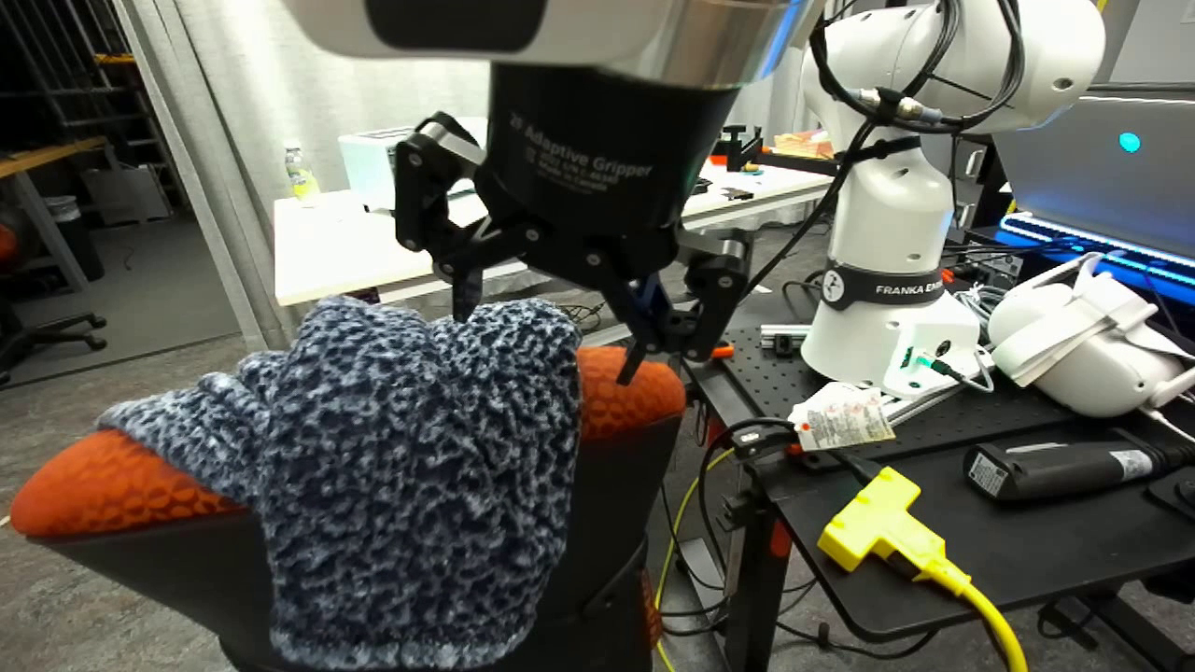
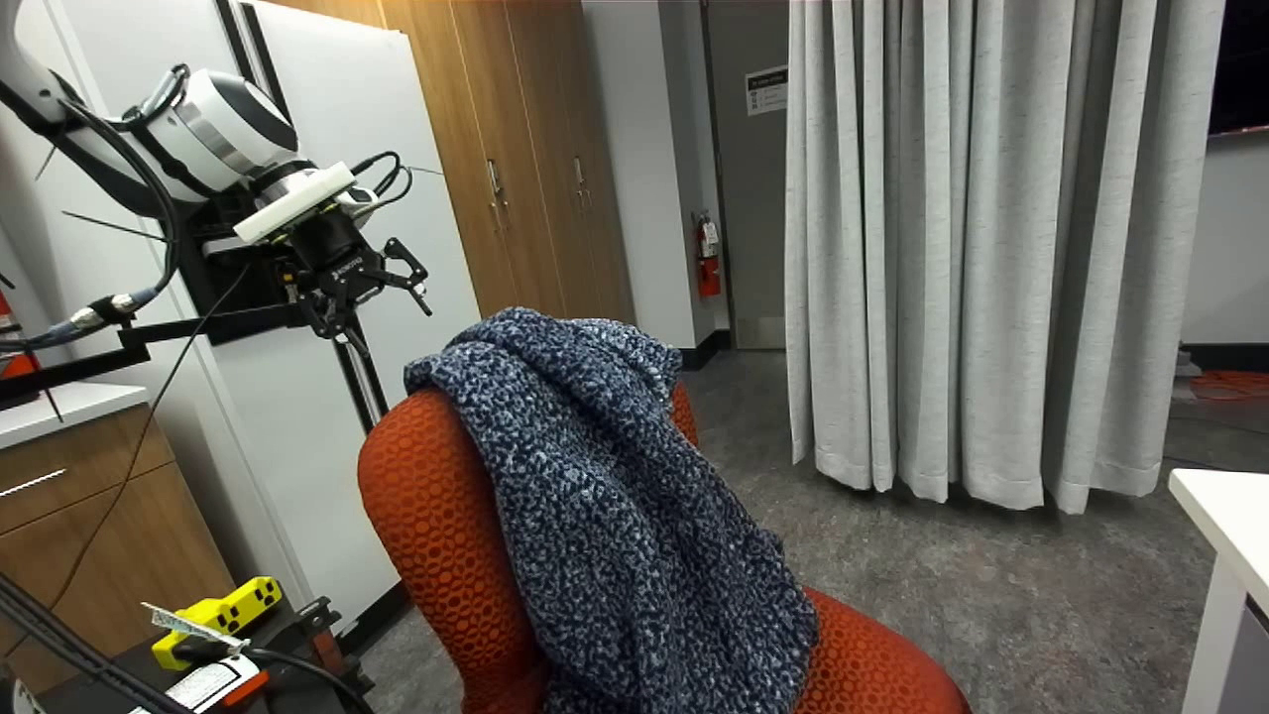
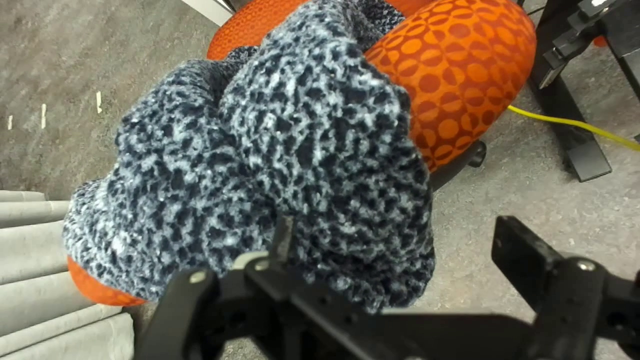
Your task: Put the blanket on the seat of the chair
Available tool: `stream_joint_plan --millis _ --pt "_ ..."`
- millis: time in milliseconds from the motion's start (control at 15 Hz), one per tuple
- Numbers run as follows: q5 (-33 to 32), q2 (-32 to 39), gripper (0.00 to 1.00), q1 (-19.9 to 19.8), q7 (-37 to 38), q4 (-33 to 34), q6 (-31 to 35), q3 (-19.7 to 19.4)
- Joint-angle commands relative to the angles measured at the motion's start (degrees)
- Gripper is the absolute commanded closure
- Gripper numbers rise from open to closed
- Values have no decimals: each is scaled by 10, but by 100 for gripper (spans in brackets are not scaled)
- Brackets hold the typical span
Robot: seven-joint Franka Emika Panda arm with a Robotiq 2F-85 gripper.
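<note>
The blanket (image 1: 420, 485) is draped over the top edge of the chair (image 1: 635, 397), both ends uncovered. At its right, in an exterior view, a gap is left before the worktop (image 1: 1036, 551). The claw (image 1: 547, 334) is held tilted above, fingers (image 3: 522, 260) spread wide, apart from the blanket.

Your smooth white arm (image 1: 882, 215) ends in a black two-fingered gripper (image 1: 547, 331).
Low on the arm you have a black collar (image 1: 892, 288) lettered "FRANKA EM", with a round white emblem (image 1: 834, 286); looping black cables (image 1: 822, 61) meet a silver metal connector (image 1: 920, 111). Towards your wrist come a dark oval panel (image 2: 256, 109), a shiny silver ring (image 1: 714, 42) and, in an exterior view, a flat white bar (image 2: 297, 201). Your gripper's black cylindrical housing (image 1: 597, 131) reads "Adaptive Gripper" in pale print; silver screws (image 1: 594, 259) dot its linkages, and its flat black fingers (image 3: 522, 260) are plate-like.
</note>
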Motion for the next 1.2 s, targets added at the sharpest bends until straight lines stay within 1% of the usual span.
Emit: stream_joint_plan --millis 0,133,200,333,467,600,733,867,1133 --pt "0 1 0 0 0 2 -2 0" --pt "0 1 0 0 0 2 -2 0" --pt "-14 5 0 0 11 1 -7 1" --pt "-53 11 0 -6 35 -3 5 -3" --pt "-108 16 0 -14 54 -2 15 -13" --pt "-148 22 0 -23 65 4 26 -25" --pt "-173 31 0 -32 75 10 55 -37" --pt "-183 48 0 -40 83 22 101 -48" --pt "-172 80 0 -50 81 50 197 -62"
